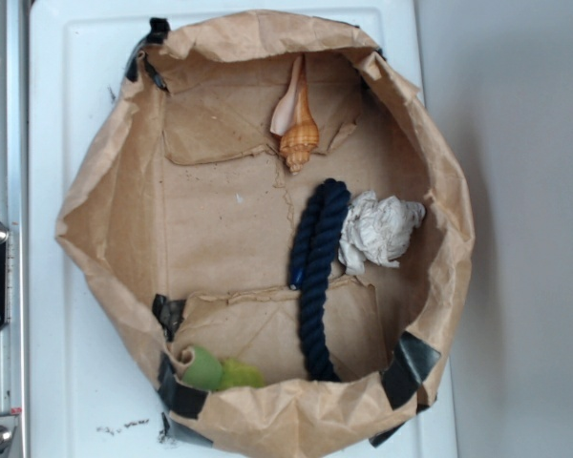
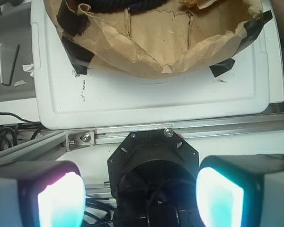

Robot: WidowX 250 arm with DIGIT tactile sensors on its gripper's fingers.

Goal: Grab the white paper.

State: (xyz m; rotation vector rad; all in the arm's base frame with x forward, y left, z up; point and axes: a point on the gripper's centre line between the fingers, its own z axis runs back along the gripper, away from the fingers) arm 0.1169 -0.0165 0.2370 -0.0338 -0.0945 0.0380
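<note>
Four loose things are lying inside a wide bowl of crumpled tan-brown paper (image 1: 115,219) in the exterior view, and none of them is carrying any readable writing or label. The white paper (image 1: 380,231), a lumpy, wrinkled wad with greyish creases, is sitting right of the frame's centre, touching the dark blue rope (image 1: 317,277) on its right side. That rope is thick and twisted, running from the centre down towards the bottom edge. An orange-and-cream spiral seashell (image 1: 296,119) is resting near the top centre, pointed end upward. A green rounded thing (image 1: 210,370) is lying at the lower left, partly tucked under a paper fold. Strips of black tape (image 1: 411,367) are holding the paper rim at several spots.

The paper bowl is sitting on a smooth white plastic board (image 1: 53,363) with faint black scuff marks near the bottom left. A silver metal rail (image 1: 2,143) is running down the left edge.

In the wrist view, the gripper (image 2: 139,196) is filling the bottom of the frame, its two glowing pads (image 2: 61,201) standing wide apart with nothing between them, well short of the bowl at the top. A black hex key (image 2: 10,66) is lying on a grey surface at the upper left.
</note>
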